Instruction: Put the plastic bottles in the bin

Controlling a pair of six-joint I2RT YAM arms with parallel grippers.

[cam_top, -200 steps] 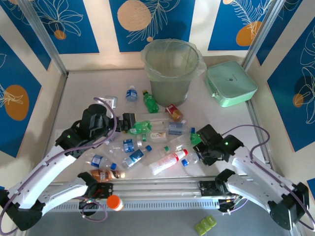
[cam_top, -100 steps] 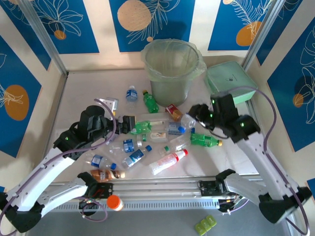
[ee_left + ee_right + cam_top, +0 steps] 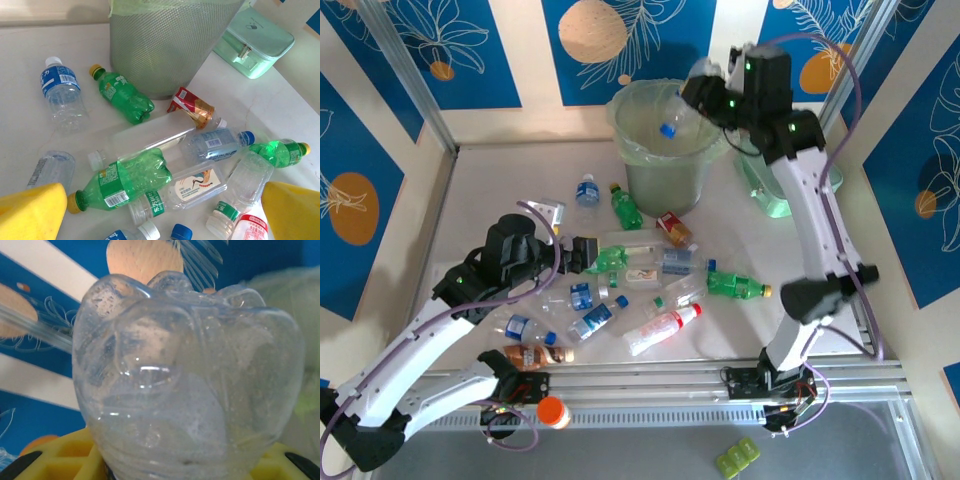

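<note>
In the right wrist view the bumpy base of a clear bottle (image 3: 185, 380) takes up nearly the whole picture, hiding its own neck and most of the yellow fingers (image 3: 65, 460) clamped on it from below. From above, the right gripper (image 3: 698, 95) holds this bottle tilted, blue cap down, over the far right rim of the bin (image 3: 665, 170). The hazy bag lining makes the bin's inside hard to read. The right arm crosses the mint box (image 3: 800, 175) and covers part of it. The left gripper (image 3: 582, 252) hangs well above the table, at the left edge of the heap of bottles (image 3: 640, 270), its fingers (image 3: 32, 210) spread wide at the bottom corners of its own view, gripping nothing. A green bottle (image 3: 626, 207) and a red-labelled bottle (image 3: 673, 228) lie just beside the bin's foot. Bare table lies left of the bin and along the right side.
</note>
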